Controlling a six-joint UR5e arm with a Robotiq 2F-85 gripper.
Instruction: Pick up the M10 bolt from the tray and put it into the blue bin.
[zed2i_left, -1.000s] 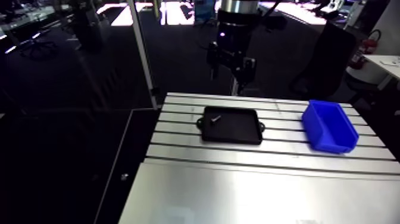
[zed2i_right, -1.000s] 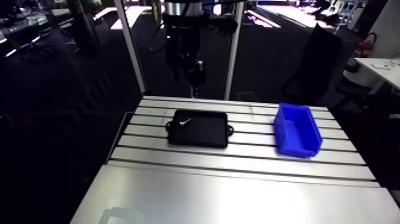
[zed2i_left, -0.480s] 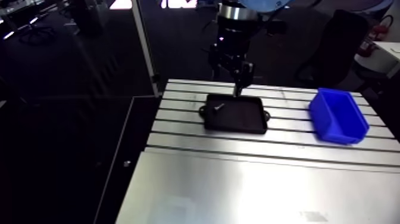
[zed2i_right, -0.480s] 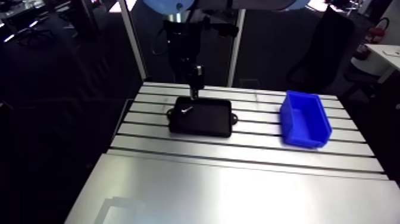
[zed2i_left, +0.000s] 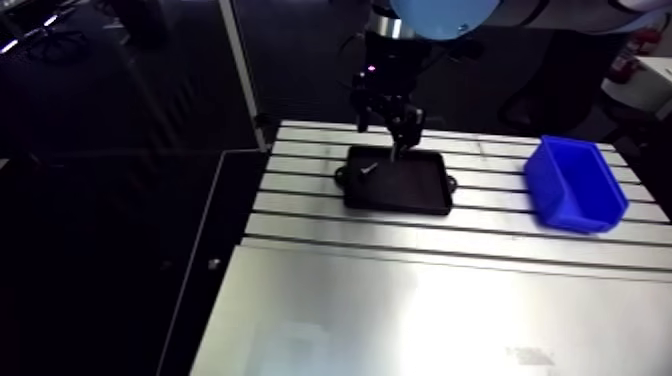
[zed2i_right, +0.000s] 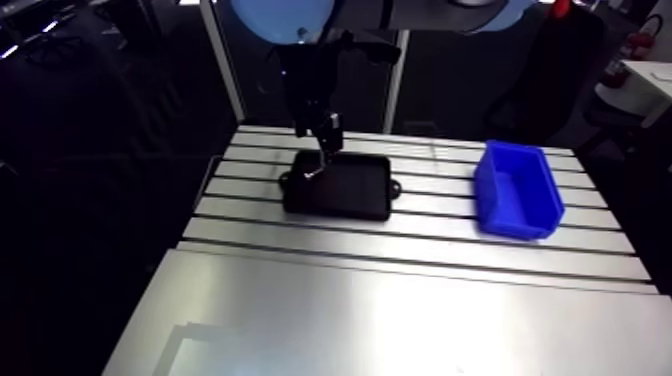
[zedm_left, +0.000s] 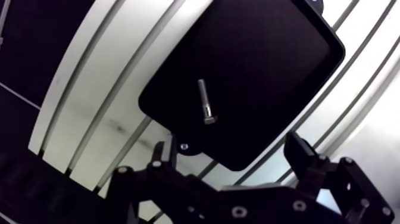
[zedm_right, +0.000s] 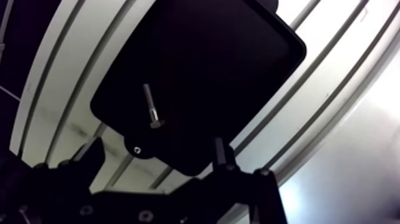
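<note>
Silver steel M10 bolt (zedm_left: 205, 102) lies in the flat black tray (zedm_left: 268, 71) as my empty, wide-open pincer (zedm_left: 232, 143), lower than earlier, hangs above; grasping looks next.

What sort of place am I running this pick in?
Probably a robotics lab test bench: a slotted aluminium table, a black tray holding a single bolt, and a blue bin set apart beside the tray.

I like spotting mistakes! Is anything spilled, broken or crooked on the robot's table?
Nothing stands out. The bolt lies flat inside the black tray, near one end. The blue bin sits upright on the table. The open gripper hovers over the tray.
</note>
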